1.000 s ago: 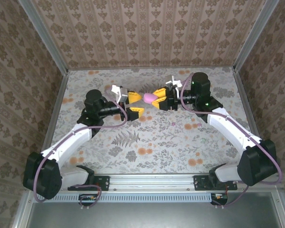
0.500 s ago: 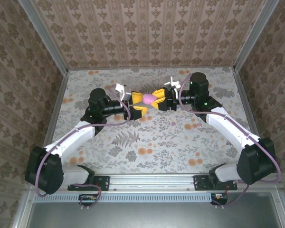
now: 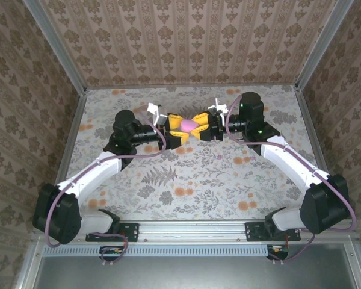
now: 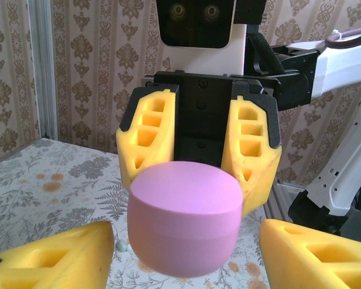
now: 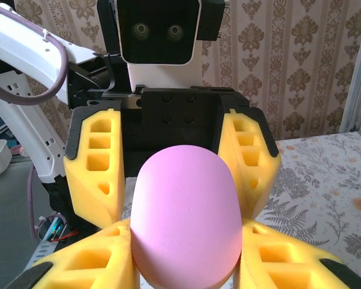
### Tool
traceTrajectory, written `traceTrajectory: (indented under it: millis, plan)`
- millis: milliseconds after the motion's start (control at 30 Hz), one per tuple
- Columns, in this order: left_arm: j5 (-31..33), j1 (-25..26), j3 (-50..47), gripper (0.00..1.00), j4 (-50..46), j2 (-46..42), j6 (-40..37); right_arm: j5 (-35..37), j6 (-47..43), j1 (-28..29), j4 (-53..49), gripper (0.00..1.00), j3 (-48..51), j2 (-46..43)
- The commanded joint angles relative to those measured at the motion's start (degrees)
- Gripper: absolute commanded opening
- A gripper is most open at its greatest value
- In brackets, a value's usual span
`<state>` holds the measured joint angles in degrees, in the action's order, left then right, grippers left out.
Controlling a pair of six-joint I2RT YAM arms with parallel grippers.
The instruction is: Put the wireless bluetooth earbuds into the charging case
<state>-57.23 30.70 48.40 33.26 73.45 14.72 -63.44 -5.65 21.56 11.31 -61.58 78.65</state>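
The right gripper pinches a pink oval charging case at the case's right end. In the right wrist view its yellow fingers press against the case on both sides. The case is shut and held in the air over the far middle of the floral table.

The left gripper faces it from the left, nose to nose. Its jaws are spread, with one yellow finger on each side of the case's free end. In the left wrist view a thin gap shows between each finger and the pink shell, so they flank the case without touching it.

A pinkish-purple earbud lies on the table, nearer and to the right of the two grippers. It is just left of the right arm's white forearm and well apart from the case.
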Motion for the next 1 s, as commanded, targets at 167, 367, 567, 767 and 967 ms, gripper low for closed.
traceTrajectory:
  millis: [167,367,567,767,967]
  plan:
    - [-0.7,0.59,1.89,0.51,1.2,0.82,0.33,0.16,-0.92,0.45,-0.17,0.33,-0.65,0.27]
    - [-1.05,0.59,2.0,0.4,0.7,0.69,-0.35,-0.11,-0.94,0.45,-0.56,0.33,-1.0,0.67]
    - [-0.96,0.59,2.47,0.36,0.34,0.67,-0.65,-0.07,-2.04,0.41,-2.1,0.34,-1.35,0.71]
    - [-0.85,0.59,2.67,0.42,0.04,0.6,-0.83,-0.1,-3.17,0.41,-3.92,0.33,-1.54,0.71]
    - [-1.08,0.59,2.9,0.43,-0.64,0.47,-1.14,-0.16,-3.35,0.41,-4.18,0.33,-1.78,0.76]
